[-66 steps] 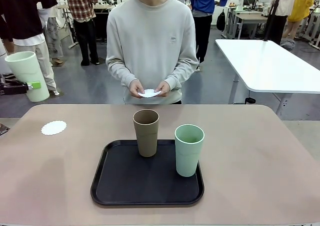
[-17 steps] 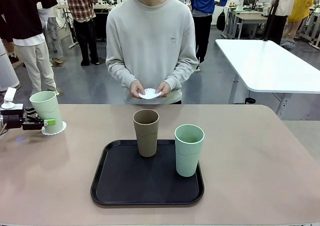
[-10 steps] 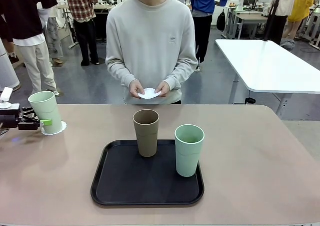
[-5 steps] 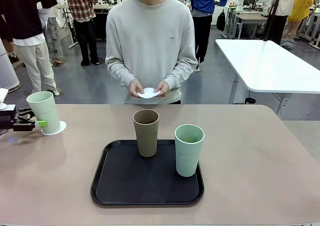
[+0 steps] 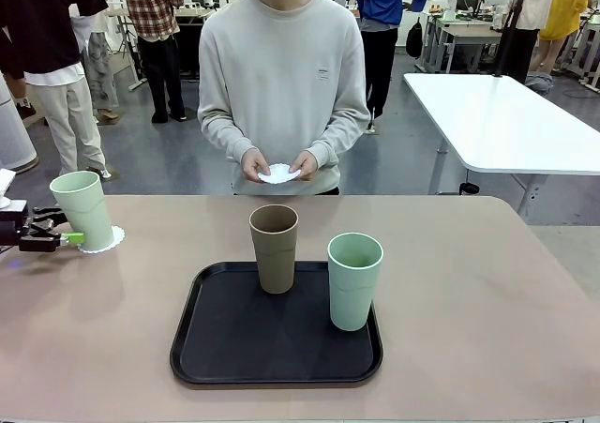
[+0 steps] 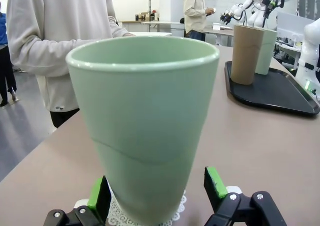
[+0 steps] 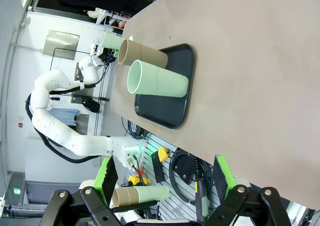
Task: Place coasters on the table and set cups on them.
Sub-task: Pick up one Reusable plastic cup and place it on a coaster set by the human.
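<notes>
At the table's left edge, one mint cup stands on its coaster, as the task wants; left gripper waits at its base, jaws apart, holding nothing; right gripper gapes empty; tan cup and second mint cup wait on the tray.

The mint cup and tan cup looked matt, smooth plastic. The black tray had a dull satin finish. The beige bench was smooth, faintly shiny. The coaster was lacy white paper.
</notes>
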`<state>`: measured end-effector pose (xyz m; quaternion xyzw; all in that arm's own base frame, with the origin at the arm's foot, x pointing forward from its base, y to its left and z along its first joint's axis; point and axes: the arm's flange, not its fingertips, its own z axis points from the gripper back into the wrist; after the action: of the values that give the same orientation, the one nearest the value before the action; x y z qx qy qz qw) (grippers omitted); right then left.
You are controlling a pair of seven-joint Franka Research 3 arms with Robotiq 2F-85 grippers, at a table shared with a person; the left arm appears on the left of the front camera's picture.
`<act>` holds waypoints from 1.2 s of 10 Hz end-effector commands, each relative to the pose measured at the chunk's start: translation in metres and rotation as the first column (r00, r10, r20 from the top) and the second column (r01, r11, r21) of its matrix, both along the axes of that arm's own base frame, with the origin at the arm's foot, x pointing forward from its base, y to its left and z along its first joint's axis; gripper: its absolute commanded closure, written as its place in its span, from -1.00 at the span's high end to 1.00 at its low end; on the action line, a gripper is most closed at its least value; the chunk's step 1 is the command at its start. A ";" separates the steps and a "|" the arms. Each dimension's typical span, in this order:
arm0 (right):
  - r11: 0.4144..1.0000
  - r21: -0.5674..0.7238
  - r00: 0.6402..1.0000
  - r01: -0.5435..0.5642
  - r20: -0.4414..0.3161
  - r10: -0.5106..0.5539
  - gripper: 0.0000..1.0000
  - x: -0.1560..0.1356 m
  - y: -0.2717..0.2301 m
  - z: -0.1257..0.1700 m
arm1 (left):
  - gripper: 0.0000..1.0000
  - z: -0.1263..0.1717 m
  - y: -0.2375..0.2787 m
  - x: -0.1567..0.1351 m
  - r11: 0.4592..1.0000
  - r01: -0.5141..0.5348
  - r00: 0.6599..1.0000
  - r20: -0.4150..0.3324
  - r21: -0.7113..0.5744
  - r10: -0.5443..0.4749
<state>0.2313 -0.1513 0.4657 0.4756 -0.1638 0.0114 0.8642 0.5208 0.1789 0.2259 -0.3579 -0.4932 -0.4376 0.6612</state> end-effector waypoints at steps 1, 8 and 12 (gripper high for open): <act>1.000 0.006 1.000 -0.002 0.002 0.002 1.00 0.000 -0.001 -0.001 | 1.00 0.005 0.011 -0.003 1.000 0.012 0.999 -0.030 0.011 -0.011; 1.000 0.006 1.000 -0.002 0.002 0.002 1.00 0.000 -0.001 -0.001 | 1.00 0.050 0.047 -0.029 0.995 -0.095 0.991 -0.096 0.014 0.096; 1.000 0.006 1.000 -0.002 0.002 0.002 1.00 0.000 -0.001 -0.001 | 1.00 0.169 0.036 -0.081 0.927 -0.315 0.946 -0.010 0.201 0.324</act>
<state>0.2314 -0.1512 0.4656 0.4755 -0.1635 0.0114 0.8643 0.4581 0.2317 0.3736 -0.2474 -0.5041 -0.3611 0.7445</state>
